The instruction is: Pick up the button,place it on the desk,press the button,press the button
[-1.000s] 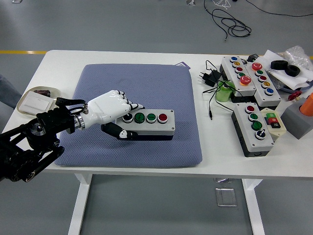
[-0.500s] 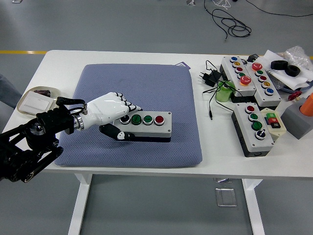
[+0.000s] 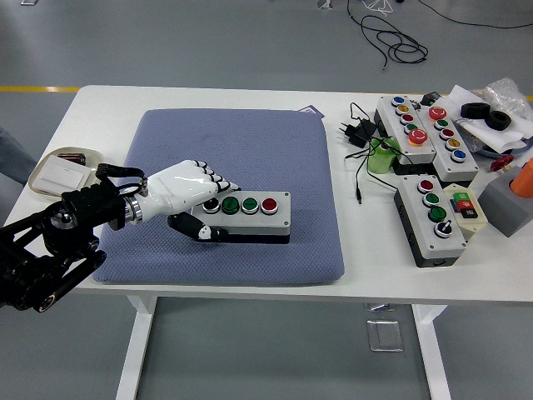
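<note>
My left hand (image 3: 185, 193) is closed around the left end of the button box (image 3: 248, 213), fingers over the top by the black button (image 3: 211, 205), thumb against the near side. The box lies on the blue pad (image 3: 229, 193), in its near half. Its long axis runs left to right, roughly along the table's near edge, with the right end a shade farther from me. Its face is up, with the buttons in a row from my hand outward: black, green (image 3: 231, 203), green, then red (image 3: 268, 204) nearest the free end, which points right.

Against the frame a second ago, the box and my hand have crept a hair to the left and toward me, with my grip unchanged; since half a second ago the shift is slight.

Left of the pad sits a small tray (image 3: 61, 171) holding a white card. Right of the pad, on the white table (image 3: 208, 97), lies another grey box (image 3: 434, 219) with a small red-and-green switch (image 3: 465, 206) beside it. Farther back are two longer boxes (image 3: 424, 134) with many coloured buttons, a black adapter (image 3: 356, 132) with its cable, and a green object (image 3: 381, 158).
</note>
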{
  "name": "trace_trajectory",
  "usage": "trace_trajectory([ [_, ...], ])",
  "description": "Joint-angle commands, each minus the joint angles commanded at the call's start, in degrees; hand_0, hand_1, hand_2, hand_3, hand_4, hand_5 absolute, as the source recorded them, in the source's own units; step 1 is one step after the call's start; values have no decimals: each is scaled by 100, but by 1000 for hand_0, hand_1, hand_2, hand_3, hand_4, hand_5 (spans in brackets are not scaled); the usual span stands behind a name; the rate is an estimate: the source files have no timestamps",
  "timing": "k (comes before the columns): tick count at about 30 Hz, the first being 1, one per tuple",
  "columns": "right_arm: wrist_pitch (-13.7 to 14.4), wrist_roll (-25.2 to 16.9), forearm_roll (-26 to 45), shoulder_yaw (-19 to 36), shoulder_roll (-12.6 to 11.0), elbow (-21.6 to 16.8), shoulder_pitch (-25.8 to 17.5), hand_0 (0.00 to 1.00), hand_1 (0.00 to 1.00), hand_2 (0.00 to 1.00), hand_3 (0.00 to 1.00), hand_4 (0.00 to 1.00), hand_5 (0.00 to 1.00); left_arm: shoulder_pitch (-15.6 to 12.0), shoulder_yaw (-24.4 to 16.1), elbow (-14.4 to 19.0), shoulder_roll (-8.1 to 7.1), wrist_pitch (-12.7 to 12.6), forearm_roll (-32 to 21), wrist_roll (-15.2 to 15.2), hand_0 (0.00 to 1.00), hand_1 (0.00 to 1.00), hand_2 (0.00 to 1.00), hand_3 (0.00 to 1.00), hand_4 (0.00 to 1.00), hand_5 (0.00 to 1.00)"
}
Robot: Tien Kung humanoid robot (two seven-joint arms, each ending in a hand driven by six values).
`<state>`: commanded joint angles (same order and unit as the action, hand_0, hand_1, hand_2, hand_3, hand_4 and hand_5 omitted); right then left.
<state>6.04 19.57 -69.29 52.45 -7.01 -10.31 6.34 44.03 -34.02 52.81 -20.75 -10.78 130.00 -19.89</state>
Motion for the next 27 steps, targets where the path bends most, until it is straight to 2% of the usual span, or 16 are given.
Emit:
trace_trajectory([
  [7, 3, -3, 22, -14, -2, 0, -8, 635, 484, 617, 563, 301, 225, -9, -52, 13, -12, 8, 0, -13, 744, 778, 843, 758, 515, 38],
  [8, 2, -2, 18, -12, -2, 0, -8, 635, 484, 617, 563, 301, 225, -10, -54, 19, -12, 12, 0, -14, 801, 817, 869, 770, 537, 57],
  [13, 4, -2, 40, -24, -1, 0, -13, 635, 484, 617, 563, 301, 225, -11, -43, 42, -6, 60, 0, -20, 801, 817, 869, 770, 537, 57],
  [14, 4, -1, 40, -24, -2, 0, -13, 635, 484, 617, 563, 302, 225, -12, -41, 44, -6, 63, 0, -23, 839, 833, 881, 789, 980, 516],
  [19, 3, 3, 33, -14, 0, 0, -21, 635, 484, 617, 563, 302, 225, -15, -43, 45, 0, 71, 0, -34, 839, 833, 881, 789, 980, 516],
  [20, 1, 3, 31, -16, -1, 0, -23, 634, 484, 618, 563, 302, 225, -13, -46, 40, 2, 81, 0, -31, 879, 845, 891, 810, 998, 657],
  [25, 2, 2, 44, -27, -4, 0, -33, 634, 484, 618, 563, 302, 225, -16, -51, 16, 5, 120, 0, -24, 879, 845, 891, 810, 998, 657],
  [26, 2, 1, 47, -31, -5, 0, -37, 635, 484, 617, 563, 303, 225, -19, -48, 1, 7, 157, 0, -18, 894, 882, 931, 879, 998, 709],
  [27, 1, 0, 48, -34, -6, 0, -39, 635, 484, 617, 563, 303, 225, -21, -47, -10, 8, 179, 0, -13, 894, 882, 931, 879, 998, 709],
])
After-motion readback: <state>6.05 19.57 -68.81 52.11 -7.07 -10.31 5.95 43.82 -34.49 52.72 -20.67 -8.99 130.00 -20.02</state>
